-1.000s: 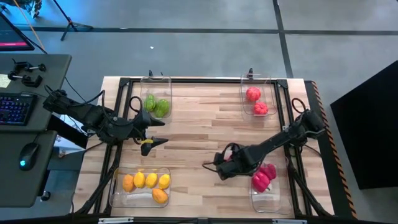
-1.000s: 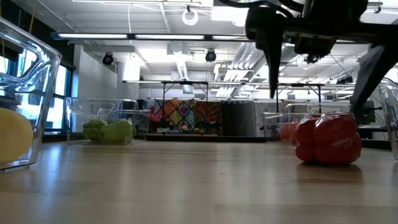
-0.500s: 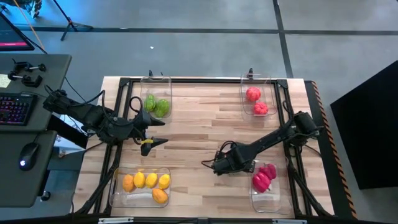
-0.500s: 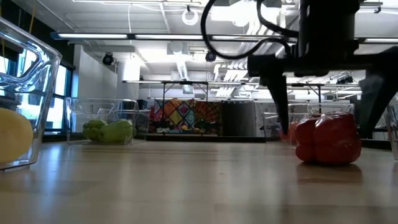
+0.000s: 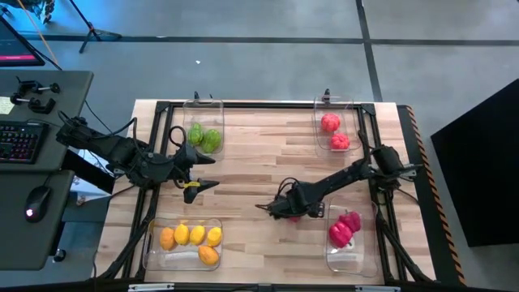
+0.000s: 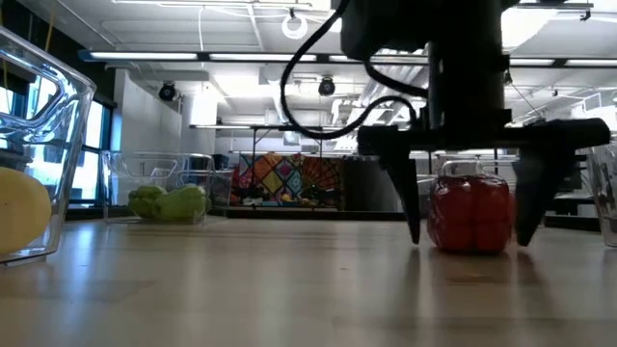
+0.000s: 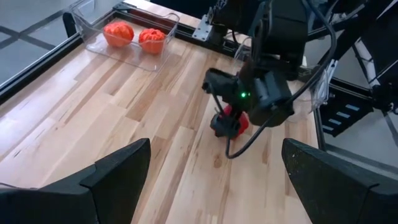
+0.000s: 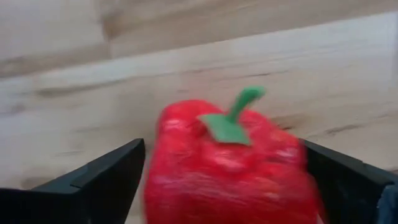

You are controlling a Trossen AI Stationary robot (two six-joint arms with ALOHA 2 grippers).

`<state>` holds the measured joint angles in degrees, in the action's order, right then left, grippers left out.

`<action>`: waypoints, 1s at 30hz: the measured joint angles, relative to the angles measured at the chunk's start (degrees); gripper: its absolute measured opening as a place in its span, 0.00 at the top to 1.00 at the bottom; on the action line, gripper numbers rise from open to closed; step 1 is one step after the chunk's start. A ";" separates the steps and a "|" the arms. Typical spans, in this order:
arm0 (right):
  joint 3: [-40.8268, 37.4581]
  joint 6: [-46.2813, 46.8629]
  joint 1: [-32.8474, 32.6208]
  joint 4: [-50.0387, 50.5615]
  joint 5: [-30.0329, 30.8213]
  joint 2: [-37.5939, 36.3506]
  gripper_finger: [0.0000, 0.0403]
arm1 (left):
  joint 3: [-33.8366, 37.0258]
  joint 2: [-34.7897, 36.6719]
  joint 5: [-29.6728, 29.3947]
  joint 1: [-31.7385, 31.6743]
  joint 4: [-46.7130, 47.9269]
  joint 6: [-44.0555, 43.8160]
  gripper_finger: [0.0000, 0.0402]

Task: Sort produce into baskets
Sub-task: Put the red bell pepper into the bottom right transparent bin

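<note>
Pepper [image 8: 233, 162], red, toy, green stem — on its side on the bare surface [image 5: 259, 166] near the magenta bin [image 5: 347, 235]. Right pincer [image 6: 470, 226] spread wide, fingers straddling it, not closed. Likely light, hollow, glossy and slippery; best gripped across the broad mid-body, not the stem. Left pincer [image 5: 207, 172] waits open near the green bin [image 5: 203, 122].
</note>
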<state>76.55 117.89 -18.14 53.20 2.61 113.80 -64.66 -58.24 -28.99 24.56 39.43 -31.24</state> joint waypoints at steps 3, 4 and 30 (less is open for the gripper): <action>0.01 -1.48 0.30 -2.67 -1.46 0.72 0.08 | 0.00 0.00 0.02 0.00 0.31 -0.01 0.13; 0.00 -1.30 0.28 -2.99 -1.46 0.79 0.10 | 0.00 0.00 0.03 0.00 0.38 0.00 0.13; 16.76 -18.05 -20.96 32.64 -7.86 -18.04 0.39 | 0.00 0.00 -1.78 0.00 1.79 0.24 0.13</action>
<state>93.31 99.84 -39.10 85.84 -5.25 95.76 -64.66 -58.24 -30.77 24.56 41.22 -31.00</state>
